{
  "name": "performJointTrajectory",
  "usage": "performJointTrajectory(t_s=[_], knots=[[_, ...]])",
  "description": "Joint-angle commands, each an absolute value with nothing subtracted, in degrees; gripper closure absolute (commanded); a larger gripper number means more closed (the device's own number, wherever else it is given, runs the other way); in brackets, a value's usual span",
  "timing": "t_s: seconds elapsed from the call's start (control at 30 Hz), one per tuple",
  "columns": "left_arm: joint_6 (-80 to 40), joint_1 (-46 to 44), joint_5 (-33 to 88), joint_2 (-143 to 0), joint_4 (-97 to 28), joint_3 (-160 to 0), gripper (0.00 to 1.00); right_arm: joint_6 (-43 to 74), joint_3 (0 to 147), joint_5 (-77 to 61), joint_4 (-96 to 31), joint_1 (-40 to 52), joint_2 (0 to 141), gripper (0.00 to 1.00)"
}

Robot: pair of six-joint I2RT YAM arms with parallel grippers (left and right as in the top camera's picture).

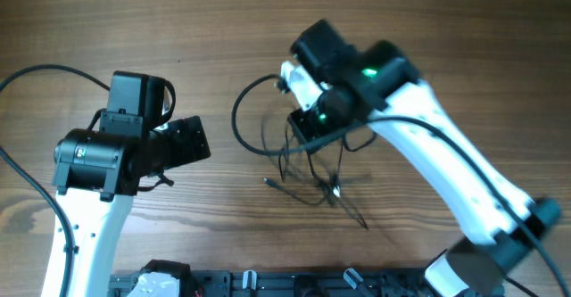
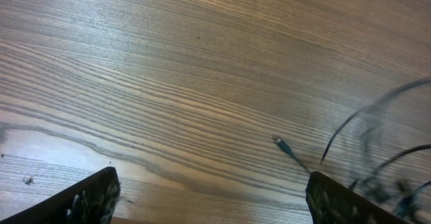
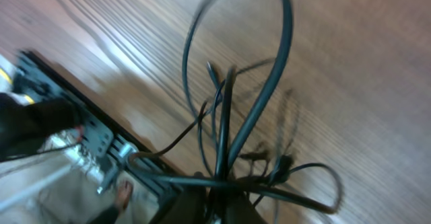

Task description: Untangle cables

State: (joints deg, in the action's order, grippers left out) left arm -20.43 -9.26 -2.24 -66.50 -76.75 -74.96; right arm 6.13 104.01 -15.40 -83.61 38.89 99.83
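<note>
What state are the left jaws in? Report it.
Open: the left wrist view shows both fingers wide apart, nothing held between them.

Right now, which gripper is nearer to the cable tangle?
Right. The right gripper is directly on the cable tangle, with strands bunched at it. The left gripper sits open off to its side, apart from it.

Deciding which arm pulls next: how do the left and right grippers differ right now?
The left gripper is open and empty; the right gripper looks shut on the cables. The left gripper hangs over bare table beside the tangle; the right gripper sits directly over the tangle, with strands bunching at its base. Both face down toward the wood.
</note>
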Motion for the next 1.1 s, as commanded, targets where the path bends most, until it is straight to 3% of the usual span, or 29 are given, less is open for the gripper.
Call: performJointTrajectory(t_s=[0.0,0.07,0.17,0.3,0.33,0.37,0.43,0.47,0.63,0.73,0.83,1.07], knots=[[-19.7,-9.0,-2.0,-66.8,-76.6,-75.0,0.10,6.0,104.7,-16.7,-80.8,39.0,99.8,0.80],[-19.8,-9.0,-2.0,-66.8,-76.6,-75.0,0.10,6.0,106.2,-15.0,-77.5,38.4,99.5,0.82],[-19.7,-9.0,-2.0,-66.8,-76.6,-75.0,0.10,6.0,109.7,-13.0,-72.8,37.0,99.5,0.94],[-19.7,-9.0,-2.0,-66.8,-76.6,-75.0,0.10,6.2,115.4,-12.9,-68.2,34.0,99.5,0.92],[-19.7,-9.0,-2.0,-66.8,-76.6,-75.0,0.10,6.2,115.7,-12.9,-68.4,33.6,99.5,0.78],[-19.7,-9.0,-2.0,-66.8,-76.6,-75.0,0.10,6.2,115.7,-12.8,-69.3,33.2,99.5,0.48],[-19.7,-9.0,-2.0,-66.8,-76.6,-75.0,0.09,6.3,115.0,-12.8,-72.9,33.0,99.9,0.11],[-19.7,-9.0,-2.0,-66.8,-76.6,-75.0,0.09,7.2,114.4,-12.0,-75.3,33.0,99.9,0.01],[-17.3,-9.0,-1.4,-66.8,-76.6,-75.0,0.09,20.5,106.0,1.5,-92.3,33.0,100.7,0.00],[-6.4,-9.0,7.4,-66.8,-76.6,-75.0,0.09,23.2,100.5,-1.7,-92.2,33.0,100.3,0.00],[9.2,-9.2,27.2,-67.1,-77.3,-74.9,0.09,26.3,98.0,0.3,-92.2,33.1,98.9,0.00],[13.7,-14.0,30.6,-70.9,-72.9,-69.4,0.08,27.5,98.0,9.7,-87.9,33.1,85.2,0.00]])
